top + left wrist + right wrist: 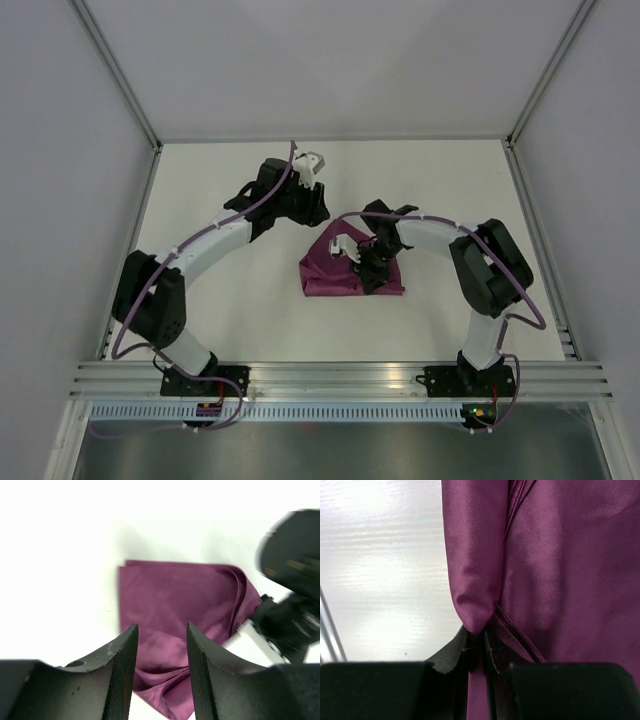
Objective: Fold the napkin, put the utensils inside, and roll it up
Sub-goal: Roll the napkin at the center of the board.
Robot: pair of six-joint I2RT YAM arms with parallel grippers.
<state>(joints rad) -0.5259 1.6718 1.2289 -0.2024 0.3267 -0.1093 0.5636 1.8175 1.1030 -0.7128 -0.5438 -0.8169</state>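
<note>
The plum-purple napkin (338,275) lies part-folded in a rough five-sided shape at the middle of the table. My right gripper (372,270) is down on its right part. In the right wrist view the right gripper (477,641) is shut on a pinched-up fold of the napkin (560,565). My left gripper (312,208) hangs just behind the cloth's far edge, apart from it. In the left wrist view the left gripper (161,626) is open and empty, with the napkin (175,595) below it. No utensils are in view.
Low white walls with metal corner posts (118,75) enclose the table (220,180). An aluminium rail (330,380) carries both arm bases at the near edge. The right arm's wrist (292,605) shows at the right of the left wrist view.
</note>
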